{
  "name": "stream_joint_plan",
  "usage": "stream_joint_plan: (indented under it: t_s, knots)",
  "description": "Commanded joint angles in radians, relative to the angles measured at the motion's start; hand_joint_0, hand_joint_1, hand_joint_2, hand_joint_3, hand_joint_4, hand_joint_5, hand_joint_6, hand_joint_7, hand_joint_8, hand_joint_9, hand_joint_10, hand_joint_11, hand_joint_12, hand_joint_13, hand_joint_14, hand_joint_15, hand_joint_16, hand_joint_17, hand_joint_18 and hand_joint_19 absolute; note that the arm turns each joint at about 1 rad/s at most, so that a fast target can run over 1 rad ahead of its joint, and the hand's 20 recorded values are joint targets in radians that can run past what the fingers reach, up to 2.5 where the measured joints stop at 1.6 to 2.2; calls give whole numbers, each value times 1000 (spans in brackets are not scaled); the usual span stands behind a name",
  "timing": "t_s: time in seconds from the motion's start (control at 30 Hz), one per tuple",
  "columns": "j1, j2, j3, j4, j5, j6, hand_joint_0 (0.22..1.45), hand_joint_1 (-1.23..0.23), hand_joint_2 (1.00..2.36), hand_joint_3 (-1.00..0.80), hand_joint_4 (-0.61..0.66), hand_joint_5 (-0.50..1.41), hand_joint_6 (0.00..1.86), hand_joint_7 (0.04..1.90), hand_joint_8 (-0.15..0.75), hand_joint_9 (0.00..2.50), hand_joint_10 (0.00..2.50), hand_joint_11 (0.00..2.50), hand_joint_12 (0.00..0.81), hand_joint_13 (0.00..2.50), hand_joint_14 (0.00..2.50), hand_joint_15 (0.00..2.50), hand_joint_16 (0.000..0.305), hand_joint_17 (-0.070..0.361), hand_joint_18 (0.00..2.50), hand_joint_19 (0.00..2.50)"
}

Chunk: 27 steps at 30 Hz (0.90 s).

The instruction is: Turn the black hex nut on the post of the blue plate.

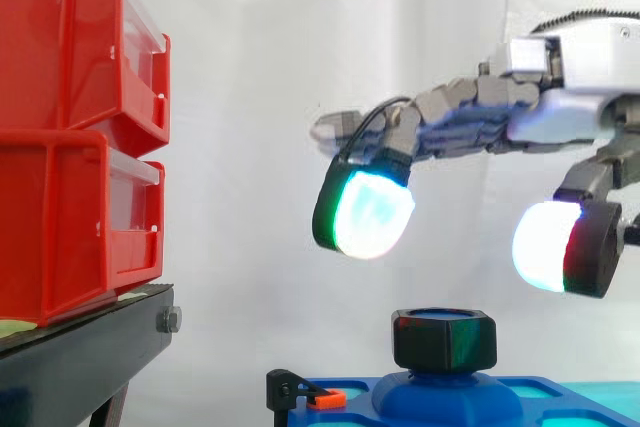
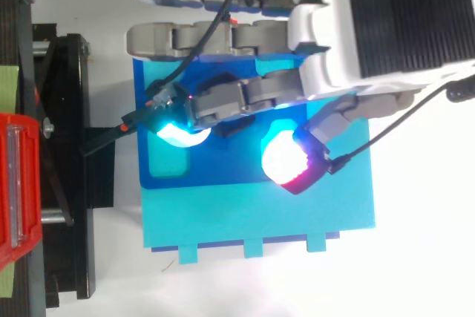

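Hand first: grey jointed robot hand (image 1: pixel 565 117) open, gripping nothing, fingers stretched out level above the work. Green-cyan glowing pad (image 1: pixel 365 212) up and to the left of the black hex nut (image 1: pixel 443 339); white-and-red thumb pad (image 1: pixel 550 245) up and to the right. Neither touching it.

Nut seated upright on the rounded blue post (image 1: pixel 445 402) of the blue plate (image 2: pixel 223 168), well below both pads.

Likely trouble on the way down:
- Closing too high and catching only the nut's top rim, then sliding off the flats without turning anything.
- Landing off-centre and pressing one pad on a corner rather than a flat. Centring hard to judge from above, with the nut largely hidden under a finger.
- Sweeping the finger pad into the small black-and-orange clip (image 1: pixel 318 397) just left of the post.
- Dragging the whole plate round instead of the nut; cannot tell whether fastened down.
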Motion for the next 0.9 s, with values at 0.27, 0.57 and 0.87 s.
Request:
stream_joint_plan:
  t_s: [0.27,0.57,0.87]
  knots:
    - [-13,-11,0,7,-12,11,415,-695,1000,-500,-2,-300,501,777,106,0,0,0,303,0,0,11,44,99,0,114]
    - [-27,-11,0,8,-24,8,440,-816,1000,-500,-61,-300,501,751,81,0,0,0,282,0,0,11,41,92,0,99]
    - [-31,-12,0,11,-28,8,476,-838,1000,-500,-84,-300,502,738,68,0,0,0,269,0,0,7,38,86,0,99]
